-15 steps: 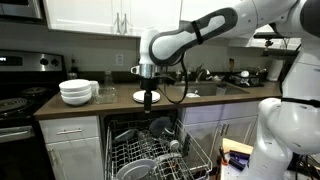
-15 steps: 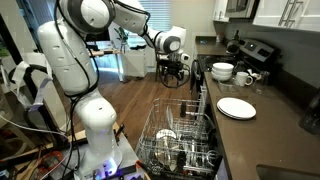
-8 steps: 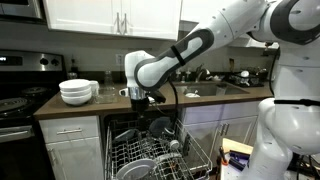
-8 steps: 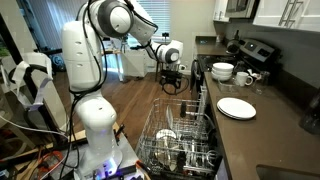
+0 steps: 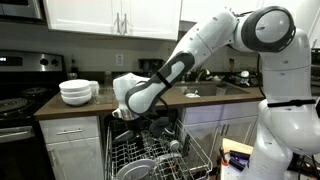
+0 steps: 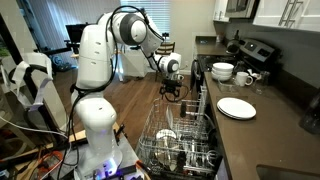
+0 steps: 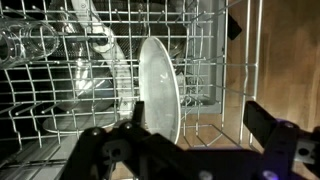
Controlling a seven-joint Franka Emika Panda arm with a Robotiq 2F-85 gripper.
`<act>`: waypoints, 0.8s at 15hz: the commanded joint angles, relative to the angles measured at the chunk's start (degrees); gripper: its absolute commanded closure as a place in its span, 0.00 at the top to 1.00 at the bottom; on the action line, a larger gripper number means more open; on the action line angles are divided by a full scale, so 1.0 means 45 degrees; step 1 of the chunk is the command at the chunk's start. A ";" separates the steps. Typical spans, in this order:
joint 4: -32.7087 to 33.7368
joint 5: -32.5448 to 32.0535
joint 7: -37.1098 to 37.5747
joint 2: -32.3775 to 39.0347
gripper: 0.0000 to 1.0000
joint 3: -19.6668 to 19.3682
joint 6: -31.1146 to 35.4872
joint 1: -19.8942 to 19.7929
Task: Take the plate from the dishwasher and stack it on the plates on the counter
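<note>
**Gripper open over the dishwasher rack, plate not gripped**

Wrist view: the gripper [image 7: 193, 122] has its jaws wide apart with nothing clamped. The plate [image 7: 160, 85] stands on edge in the wire rack [image 7: 60, 95], just ahead of the fingers and closer to one than the other. I can't tell whether they touch. There is glassware [image 7: 25, 42] further back in the same rack, and wood floor [image 7: 290, 60] shows past the rack edge.

In an exterior view the gripper [image 6: 172, 92] hangs low over the far end of the pulled-out rack [image 6: 185, 140]. The arm [image 5: 175, 65] reaches down from counter height into the open dishwasher [image 5: 150, 140].

Beyond that, the counter [image 6: 265, 135] carries the plates [image 6: 236, 107], a low white stack well apart from the gripper. Further along is the taller stack of white bowls [image 6: 222, 71], then the black stove [image 6: 258, 50] at the far end.
</note>
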 commanded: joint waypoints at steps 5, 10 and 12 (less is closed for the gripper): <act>0.0701 -0.1184 0.0649 0.1439 1.00 0.0223 0.0025 -0.0212; 0.0754 -0.1994 0.1130 0.1871 1.00 0.0030 0.0792 0.0045; 0.0707 -0.2229 0.1237 0.2008 1.00 0.0007 0.1408 0.0009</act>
